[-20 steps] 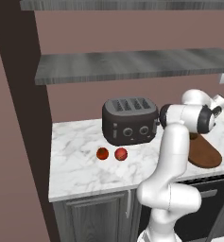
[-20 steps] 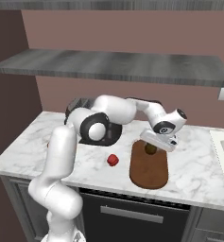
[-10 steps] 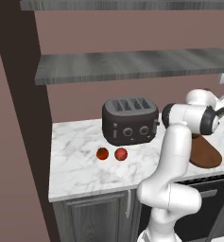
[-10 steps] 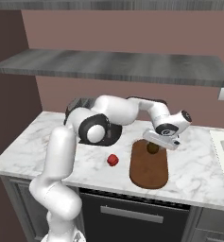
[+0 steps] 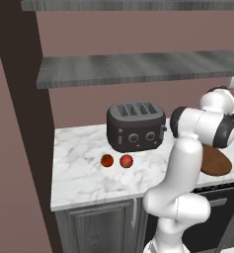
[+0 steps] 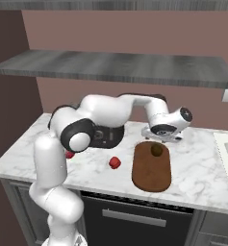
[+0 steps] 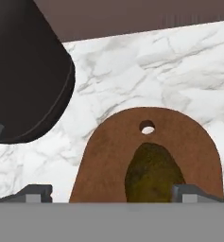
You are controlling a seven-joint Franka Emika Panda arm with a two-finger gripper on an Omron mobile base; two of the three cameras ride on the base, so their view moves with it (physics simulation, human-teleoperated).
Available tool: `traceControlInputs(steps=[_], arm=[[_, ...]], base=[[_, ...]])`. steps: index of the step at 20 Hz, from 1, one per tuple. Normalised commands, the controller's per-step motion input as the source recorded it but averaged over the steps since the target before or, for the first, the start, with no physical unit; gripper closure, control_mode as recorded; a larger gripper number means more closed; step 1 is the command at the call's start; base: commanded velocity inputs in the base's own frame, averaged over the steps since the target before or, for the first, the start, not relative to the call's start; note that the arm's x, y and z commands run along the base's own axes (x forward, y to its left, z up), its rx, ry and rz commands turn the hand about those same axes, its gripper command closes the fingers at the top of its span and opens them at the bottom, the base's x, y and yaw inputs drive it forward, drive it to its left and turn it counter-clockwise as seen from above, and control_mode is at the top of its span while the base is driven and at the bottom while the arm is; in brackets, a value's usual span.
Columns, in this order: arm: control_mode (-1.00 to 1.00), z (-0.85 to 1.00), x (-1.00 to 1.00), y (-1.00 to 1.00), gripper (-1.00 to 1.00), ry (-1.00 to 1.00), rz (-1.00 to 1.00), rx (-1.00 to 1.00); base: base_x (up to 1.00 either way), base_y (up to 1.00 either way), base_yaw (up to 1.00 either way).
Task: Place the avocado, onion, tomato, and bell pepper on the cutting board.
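Note:
The avocado (image 7: 153,175), dark olive-brown, lies on the reddish-brown cutting board (image 7: 108,151) just below its hanging hole. My gripper (image 7: 113,194) is open, one fingertip on each side, and touches nothing. From the right base, the gripper (image 6: 159,140) hovers just over the board's far end, above the avocado (image 6: 157,150) on the cutting board (image 6: 151,175). Two small red balls (image 5: 107,160) (image 5: 126,161) rest on the counter in front of the toaster. I cannot tell which of tomato, onion or bell pepper they are.
A dark toaster (image 5: 136,126) stands at the back of the marble counter (image 5: 84,178), left of the board. A grey shelf (image 6: 110,67) runs above the counter. A sink edge (image 6: 226,149) shows at the far right.
The gripper has let go of the avocado and lifted slightly off it. The avocado now lies free on the board; the red balls have not moved.

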Motion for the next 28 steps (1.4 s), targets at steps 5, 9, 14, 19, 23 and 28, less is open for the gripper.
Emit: traceControlInputs(steps=[5,9,14,19,23,28], arm=[[-1.00,0.52,-0.73,0.42,-1.00,-0.21,0.00,-0.10],[-1.00,0.50,-0.84,0.46,-1.00,-0.20,0.00,-0.10],[-1.00,0.51,-0.79,0.49,-1.00,-0.17,0.00,-0.10],[-1.00,0.57,-0.53,0.46,-1.00,-0.08,0.00,-0.11],[-1.00,0.16,-0.19,0.26,-1.00,0.04,0.00,-0.06],[-1.00,0.20,0.00,0.00,-1.00,0.17,0.00,0.00]], base=[[0.00,0.00,0.00],[0.00,0.00,0.00],[0.00,0.00,0.00],[0.00,0.00,0.00],[0.00,0.00,0.00],[0.00,0.00,0.00]])
